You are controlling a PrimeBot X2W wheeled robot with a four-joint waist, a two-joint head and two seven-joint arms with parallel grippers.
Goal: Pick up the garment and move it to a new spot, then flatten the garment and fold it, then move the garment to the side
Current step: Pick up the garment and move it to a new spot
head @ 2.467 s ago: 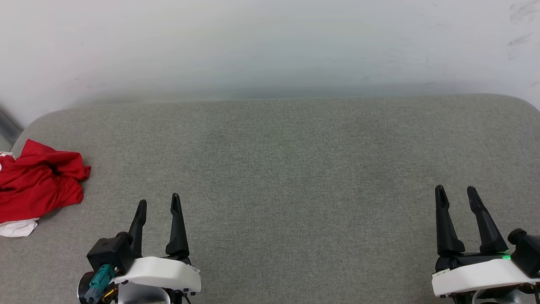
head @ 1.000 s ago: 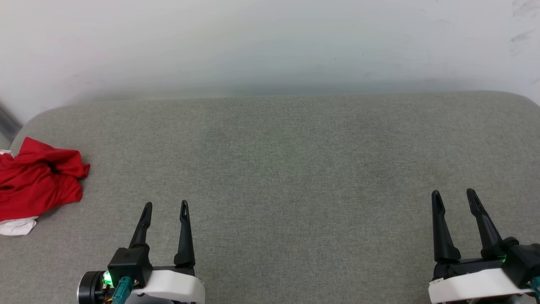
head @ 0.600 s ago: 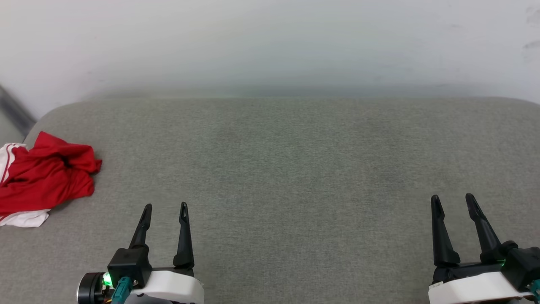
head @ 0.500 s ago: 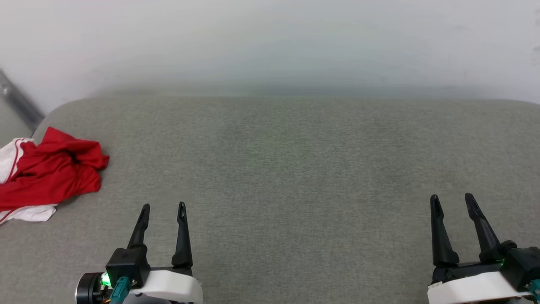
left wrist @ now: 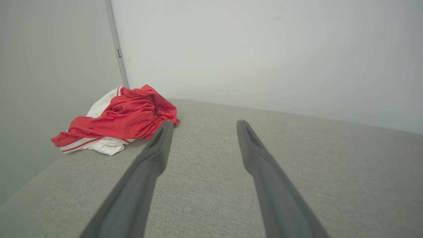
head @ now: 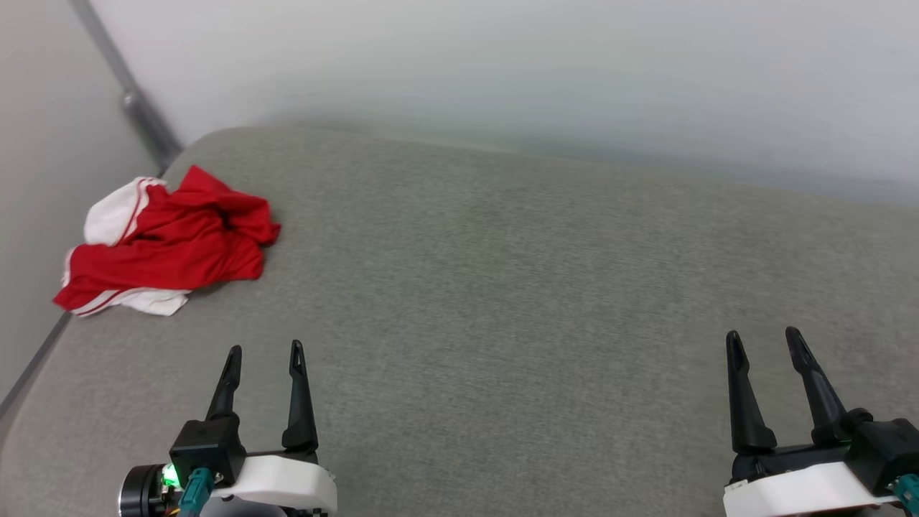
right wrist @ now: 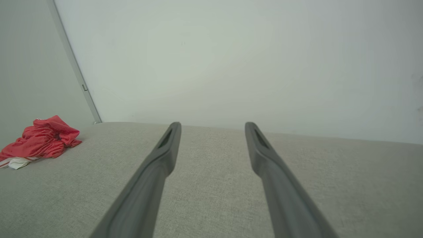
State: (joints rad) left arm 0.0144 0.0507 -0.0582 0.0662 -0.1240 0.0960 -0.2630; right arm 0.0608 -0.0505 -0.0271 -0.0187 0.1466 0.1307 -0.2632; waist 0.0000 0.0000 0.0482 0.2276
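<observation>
Garment (head: 169,240): crumpled heap at the far-left corner of the worktop (head: 502,287), right at the edge by the side wall (head: 36,143). White sleeve at the back, striped trim at the front, lettering buried in the folds.

Left hand (head: 264,350): fingers apart, empty, raised over the near-left worktop, well short of the garment. Right hand (head: 762,334): fingers apart too, empty, near right, well apart from it. Both point straight ahead. Reads as a ready pose with jaws pre-opened for a pinch.

My read: the pick-up hasn't begun. Left is the natural arm, since the heap is on its side. In the left wrist view the heap lies ahead and left of the fingers, so the reach goes forward and left. The open middle of the worktop is the likely drop spot, with room to spread and fold within reach of both arms.

Risks: a pinch may catch only one layer and trail the rest. The heap is at the edge, so a nudge could push it off.
</observation>
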